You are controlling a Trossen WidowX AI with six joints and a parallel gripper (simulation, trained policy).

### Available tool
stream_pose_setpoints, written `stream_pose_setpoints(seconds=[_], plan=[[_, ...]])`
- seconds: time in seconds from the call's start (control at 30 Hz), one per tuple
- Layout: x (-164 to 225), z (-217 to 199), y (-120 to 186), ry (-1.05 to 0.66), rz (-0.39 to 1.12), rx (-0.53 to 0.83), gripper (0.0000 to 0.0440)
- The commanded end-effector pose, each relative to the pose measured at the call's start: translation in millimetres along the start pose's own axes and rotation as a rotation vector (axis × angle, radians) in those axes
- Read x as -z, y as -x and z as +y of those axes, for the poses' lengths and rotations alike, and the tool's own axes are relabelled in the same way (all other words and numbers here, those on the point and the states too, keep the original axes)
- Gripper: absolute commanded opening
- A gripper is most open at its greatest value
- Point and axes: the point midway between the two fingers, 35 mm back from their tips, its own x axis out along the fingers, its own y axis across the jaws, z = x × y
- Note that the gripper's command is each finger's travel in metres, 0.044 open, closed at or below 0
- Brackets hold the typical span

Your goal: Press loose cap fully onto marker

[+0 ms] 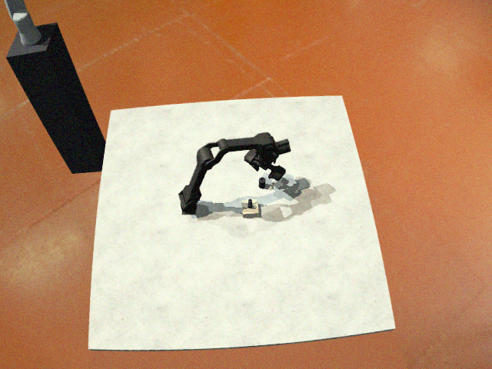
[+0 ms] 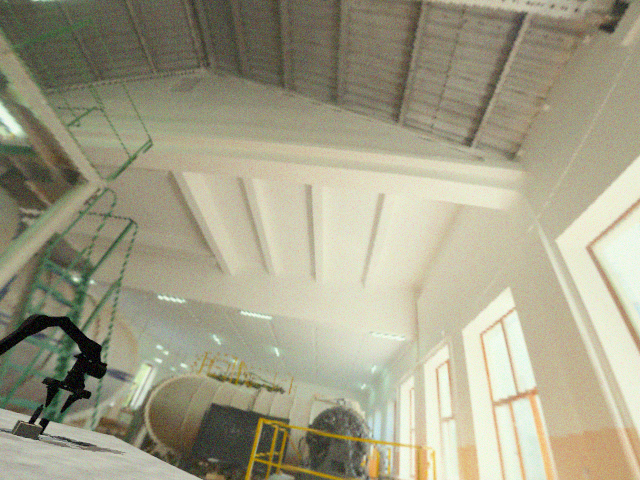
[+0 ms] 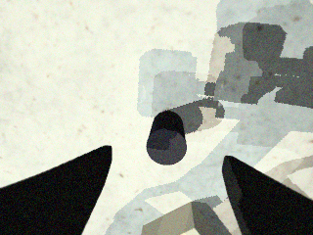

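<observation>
The dark cap (image 1: 261, 183) (image 2: 44, 423) (image 3: 166, 139) stands upright and loose on the white table (image 1: 238, 286). The dark marker (image 1: 250, 203) (image 2: 36, 414) stands upright in the beige holder block (image 1: 251, 214) (image 2: 26, 429) (image 3: 166, 224), with no cap on it. My gripper (image 1: 267, 174) (image 2: 54, 409) (image 3: 166, 158) is open and points down, with nothing held. Its fingertips are above the cap, and in the wrist view the cap shows between them, a little nearer the left finger. The marker cannot be made out in the wrist view.
The holder block is close to the cap, and its corner shows at the bottom of the wrist view between the fingers. The arm's shadows fall across the table around both. A tall black pedestal (image 1: 59, 107) stands beyond the table's left edge.
</observation>
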Motion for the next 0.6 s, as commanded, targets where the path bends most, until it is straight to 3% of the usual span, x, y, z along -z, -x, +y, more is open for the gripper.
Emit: stream_pose_setpoints(seconds=[0.0, 0.57], plan=[[3.0, -1.5, -14.3, 0.008, 0.032, -0.032, 0.0309], [10.5, 0.5, -61.1, 0.069, 0.107, -0.096, 0.0281]])
